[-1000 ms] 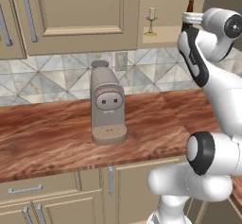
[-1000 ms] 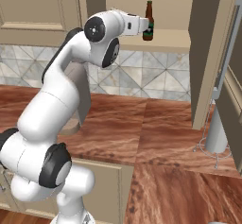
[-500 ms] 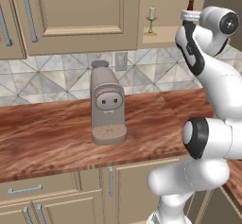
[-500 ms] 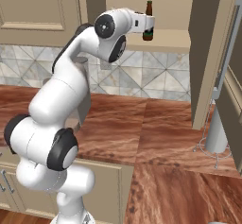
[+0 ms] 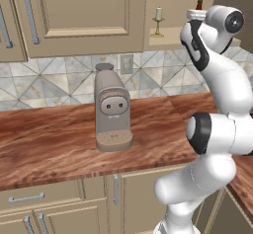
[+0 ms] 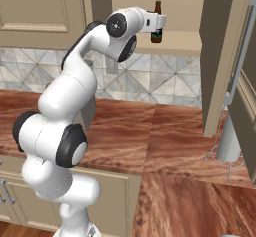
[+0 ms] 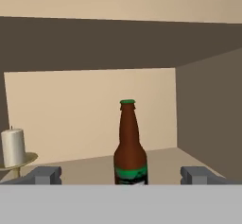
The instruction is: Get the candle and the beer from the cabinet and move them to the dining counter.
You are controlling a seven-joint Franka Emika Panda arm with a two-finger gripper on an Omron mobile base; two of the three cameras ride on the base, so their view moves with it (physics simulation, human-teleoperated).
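The cabinet [image 6: 186,40] stands open, with the beer [image 6: 156,27] and the candle [image 5: 158,19] on its beige shelf. The beer [image 7: 130,148] is a dark brown bottle with a green label, upright at the middle of the hand view. The white candle [image 7: 14,147] in its brass holder stands to its left. My gripper [image 6: 151,23] is open and held level with the bottle. Its fingertips [image 7: 45,175] sit wide on either side of the beer without touching it. In the left base view the gripper [image 5: 195,15] hides most of the beer [image 5: 199,4]. The dining counter is out of view.
A beige coffee machine [image 5: 112,110] stands on the wood counter [image 5: 54,144] below the wall cabinets. The open cabinet door [image 6: 220,56] hangs at the right of the shelf. A grey stand with a wire foot [image 6: 229,143] sits on the counter beneath it.
The arm has straightened upward and the hand has edged closer to the beer. The jaws have stayed open; beer and candle have not moved.
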